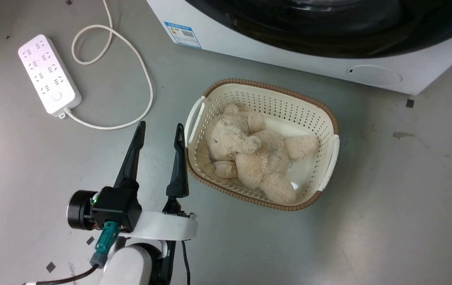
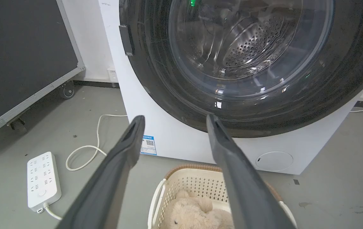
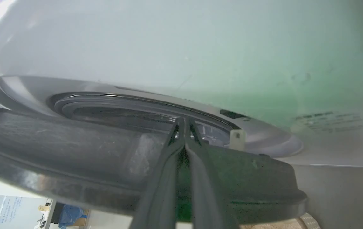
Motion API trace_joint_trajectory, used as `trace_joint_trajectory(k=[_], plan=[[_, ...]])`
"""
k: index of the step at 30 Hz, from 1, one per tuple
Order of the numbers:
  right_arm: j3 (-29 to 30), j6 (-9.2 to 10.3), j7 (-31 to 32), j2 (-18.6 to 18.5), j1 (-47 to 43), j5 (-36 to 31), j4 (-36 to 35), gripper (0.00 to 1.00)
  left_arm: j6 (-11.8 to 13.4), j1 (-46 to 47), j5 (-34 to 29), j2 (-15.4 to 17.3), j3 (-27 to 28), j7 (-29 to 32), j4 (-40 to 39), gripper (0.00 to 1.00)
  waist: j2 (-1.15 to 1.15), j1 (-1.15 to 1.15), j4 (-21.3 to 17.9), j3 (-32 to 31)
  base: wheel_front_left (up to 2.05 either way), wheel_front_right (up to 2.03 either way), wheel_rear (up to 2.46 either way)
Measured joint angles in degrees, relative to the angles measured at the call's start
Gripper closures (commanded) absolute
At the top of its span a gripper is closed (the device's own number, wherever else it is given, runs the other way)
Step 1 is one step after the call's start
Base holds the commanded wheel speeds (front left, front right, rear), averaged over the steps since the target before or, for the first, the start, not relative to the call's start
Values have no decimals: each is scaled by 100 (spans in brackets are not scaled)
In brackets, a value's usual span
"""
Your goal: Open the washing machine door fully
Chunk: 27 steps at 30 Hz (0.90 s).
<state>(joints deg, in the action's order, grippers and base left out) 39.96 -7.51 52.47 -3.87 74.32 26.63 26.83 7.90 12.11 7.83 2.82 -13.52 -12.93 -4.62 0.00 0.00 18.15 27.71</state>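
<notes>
The washing machine door (image 2: pixel 296 105) is a glossy black disc with a clear glass bowl through which the steel drum shows. The head view catches its lower rim (image 1: pixel 329 43) at the top edge. In the right wrist view the door (image 3: pixel 73 149) stands slightly ajar from the white machine front (image 3: pixel 168 47). My right gripper (image 3: pixel 184 122) is shut, its fingers pressed together and lying over the door's inner rim, tips in the gap. My left gripper (image 1: pixel 158 128) hangs open over the floor beside the basket, pointing at the machine (image 2: pixel 172 119), and holds nothing.
A cream basket (image 1: pixel 331 118) with a beige plush toy (image 1: pixel 249 154) sits on the floor before the machine. A white power strip (image 1: pixel 48 75) and its looped cord (image 1: pixel 143 67) lie to the left. A small round white service flap (image 1: pixel 374 75) is at the machine's lower corner. A black wheeled case (image 2: pixel 22 47) stands at left.
</notes>
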Motion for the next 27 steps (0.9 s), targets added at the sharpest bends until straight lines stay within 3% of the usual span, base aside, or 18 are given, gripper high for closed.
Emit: trace_joint_trajectory(k=[8,11,20,26,27], plan=[[363,0,764,24,-292,423,-109,100,0,21,0,0,-54,-97,31,0,0,0,6,-285,0,0,0],[302,5,1025,-7,-647,882,75,100,-25,11,-18,0,-41,-134,107,0,0,-1,-12,-519,0,0,0],[-870,8,1148,59,-2080,2231,512,100,-204,-400,-113,1,144,-177,266,0,0,-1,-102,-1301,0,0,0],[-1953,7,1121,62,-2956,3199,522,100,-331,-692,-126,1,178,-178,377,0,0,-2,-163,-1757,0,0,0],[-2343,8,1068,60,-3220,3511,487,100,-390,-812,-119,0,177,-179,536,0,0,-2,-177,-1877,0,0,0]])
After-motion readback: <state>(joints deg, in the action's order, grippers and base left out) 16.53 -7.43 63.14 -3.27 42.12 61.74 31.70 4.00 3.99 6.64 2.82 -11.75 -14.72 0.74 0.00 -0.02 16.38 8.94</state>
